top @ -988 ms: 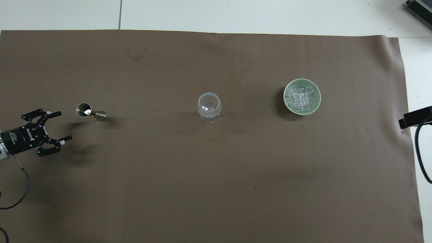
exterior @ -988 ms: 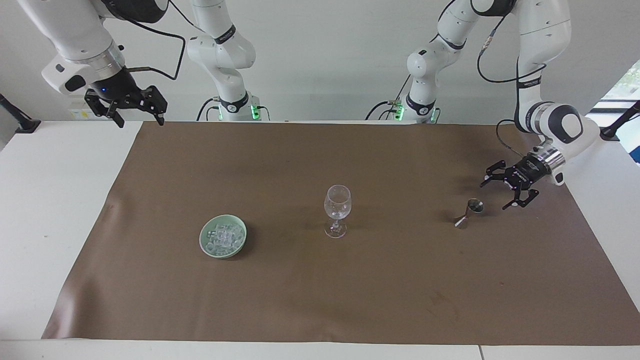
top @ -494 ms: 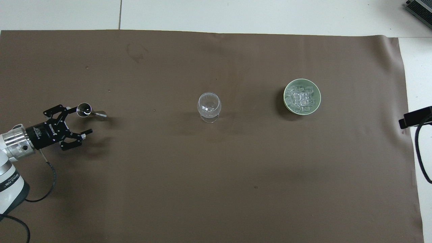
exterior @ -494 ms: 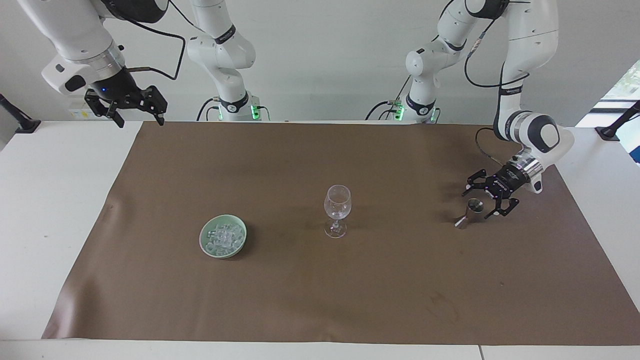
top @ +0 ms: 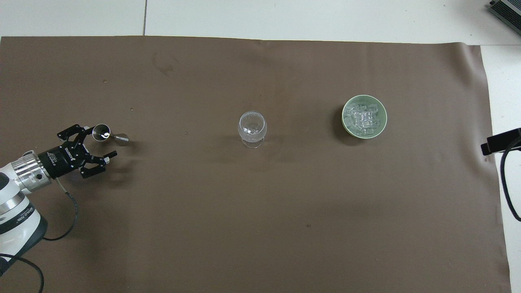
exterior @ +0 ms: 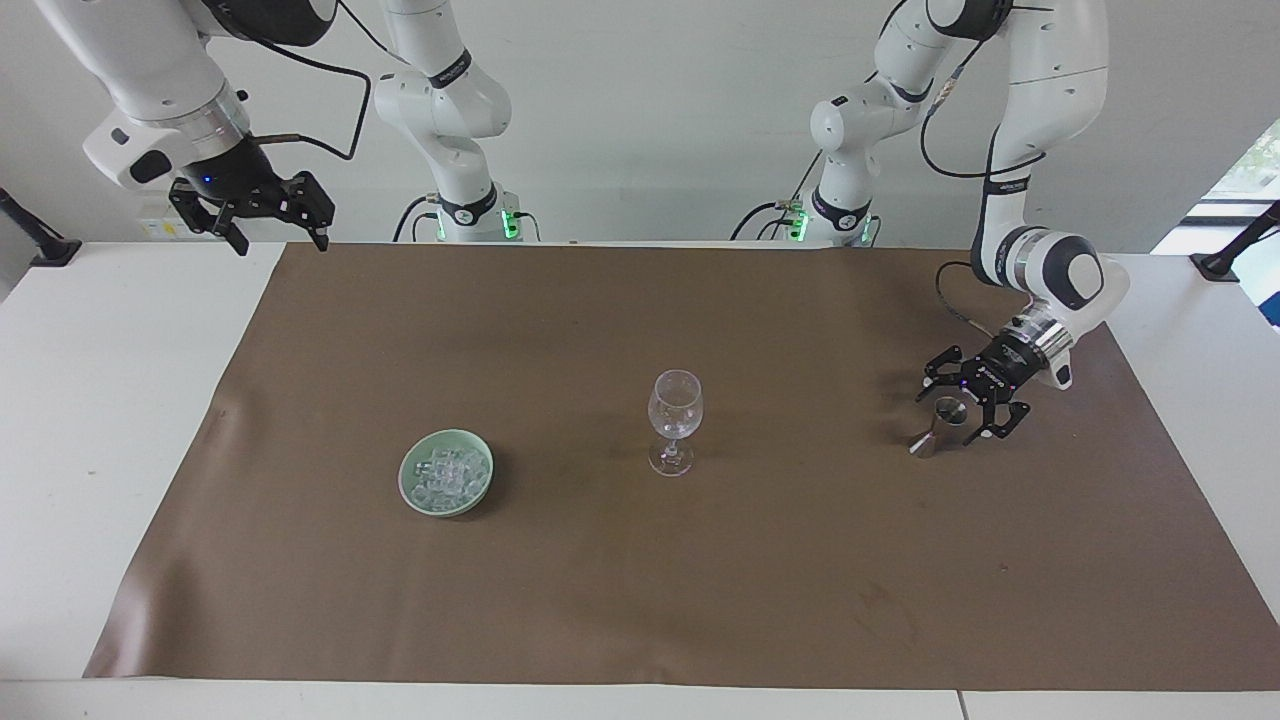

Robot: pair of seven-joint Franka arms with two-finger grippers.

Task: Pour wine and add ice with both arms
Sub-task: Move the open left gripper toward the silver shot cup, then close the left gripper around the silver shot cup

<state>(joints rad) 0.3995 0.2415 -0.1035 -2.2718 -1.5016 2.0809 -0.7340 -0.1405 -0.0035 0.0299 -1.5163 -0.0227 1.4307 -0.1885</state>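
A small metal jigger (exterior: 938,425) (top: 110,135) stands on the brown mat toward the left arm's end. My left gripper (exterior: 950,414) (top: 101,141) is low beside it and open. In the facing view its fingers flank the jigger's upper cup, and I see no contact. The wine is out of view. An empty clear wine glass (exterior: 675,410) (top: 252,128) stands mid-mat. The ice (exterior: 446,474) (top: 363,118) lies heaped in a green bowl (exterior: 403,480) (top: 344,119) toward the right arm's end. My right gripper (exterior: 281,247) waits open, raised over the middle of the mat's edge at the right arm's end.
The brown mat (exterior: 700,600) (top: 260,211) covers most of the white table (exterior: 110,420), with bare white table at both ends. Jigger, glass and bowl stand in one row across the mat. The left arm's black cable (top: 67,219) hangs beside its wrist.
My left gripper has travelled from the left arm's end of the table in to the jigger, staying open. The right arm, glass, bowl and jigger have not moved.
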